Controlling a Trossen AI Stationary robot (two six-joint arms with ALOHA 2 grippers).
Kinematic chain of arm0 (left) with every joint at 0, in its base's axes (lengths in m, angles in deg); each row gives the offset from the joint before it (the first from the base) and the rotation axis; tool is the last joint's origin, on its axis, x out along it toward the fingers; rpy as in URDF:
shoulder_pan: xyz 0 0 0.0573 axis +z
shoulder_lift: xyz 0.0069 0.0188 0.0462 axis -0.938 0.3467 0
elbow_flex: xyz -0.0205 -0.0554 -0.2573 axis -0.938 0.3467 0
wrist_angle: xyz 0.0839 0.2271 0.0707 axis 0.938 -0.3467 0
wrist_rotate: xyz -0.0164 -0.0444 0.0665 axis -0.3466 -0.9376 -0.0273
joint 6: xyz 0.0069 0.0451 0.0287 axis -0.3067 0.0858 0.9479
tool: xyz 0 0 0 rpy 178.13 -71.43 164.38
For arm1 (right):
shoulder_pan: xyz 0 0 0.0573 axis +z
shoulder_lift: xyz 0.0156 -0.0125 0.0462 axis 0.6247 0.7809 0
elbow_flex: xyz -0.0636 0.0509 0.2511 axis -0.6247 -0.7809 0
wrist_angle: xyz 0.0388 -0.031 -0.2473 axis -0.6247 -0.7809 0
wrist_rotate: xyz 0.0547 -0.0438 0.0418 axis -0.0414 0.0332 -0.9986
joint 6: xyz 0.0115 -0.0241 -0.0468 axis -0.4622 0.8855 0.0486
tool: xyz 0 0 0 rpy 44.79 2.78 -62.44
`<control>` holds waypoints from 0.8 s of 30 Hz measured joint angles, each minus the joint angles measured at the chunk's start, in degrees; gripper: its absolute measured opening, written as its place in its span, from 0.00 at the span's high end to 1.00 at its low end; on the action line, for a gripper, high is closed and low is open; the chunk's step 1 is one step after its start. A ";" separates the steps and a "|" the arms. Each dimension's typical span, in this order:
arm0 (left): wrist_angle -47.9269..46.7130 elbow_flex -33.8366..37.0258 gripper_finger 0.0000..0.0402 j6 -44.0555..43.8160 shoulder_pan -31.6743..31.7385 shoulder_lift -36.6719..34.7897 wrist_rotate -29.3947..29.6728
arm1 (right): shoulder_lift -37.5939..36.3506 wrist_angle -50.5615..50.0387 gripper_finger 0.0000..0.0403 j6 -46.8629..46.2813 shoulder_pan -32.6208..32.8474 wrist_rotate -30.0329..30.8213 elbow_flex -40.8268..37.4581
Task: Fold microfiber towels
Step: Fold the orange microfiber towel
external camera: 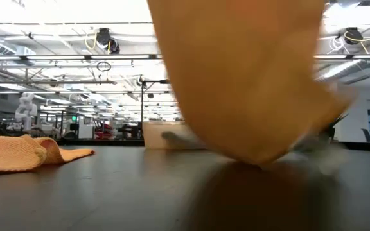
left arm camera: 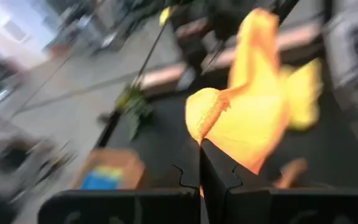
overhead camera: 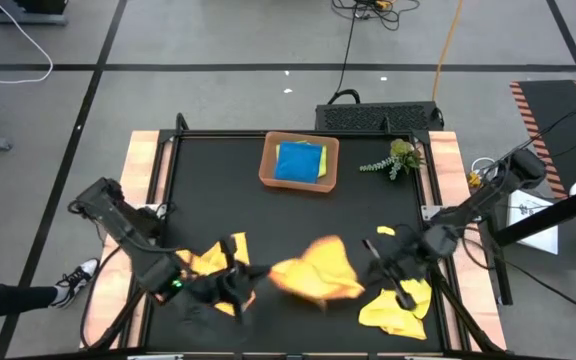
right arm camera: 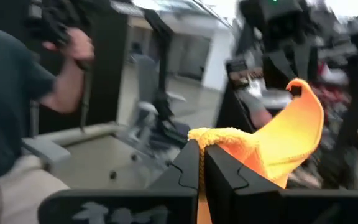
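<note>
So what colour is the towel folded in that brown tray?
Blue towel, clearest in the high view.

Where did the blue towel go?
In the high view the blue towel lies inside the brown tray at the table's far middle edge. The little green plant sprig sits just to its right.

I have both arms reaching in low over the left and right sides of the table. My left gripper is clamped on cloth; my right gripper, just right of centre, is clamped too.
</note>
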 joint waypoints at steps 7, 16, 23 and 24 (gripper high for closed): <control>12.83 -0.09 1.00 10.65 -5.02 -1.03 -1.47 | 1.11 -5.21 1.00 1.85 8.38 -0.86 9.62; -7.18 5.27 1.00 -13.85 -1.95 -0.96 -0.26 | 0.51 -22.38 1.00 -10.97 8.09 17.82 10.57; -7.87 16.63 1.00 -18.31 6.95 -0.92 -6.82 | 0.52 -43.95 1.00 -26.38 1.76 22.95 10.55; -7.23 18.44 1.00 -18.29 8.61 -0.92 -7.84 | 0.52 -46.75 1.00 -28.24 0.61 23.03 10.52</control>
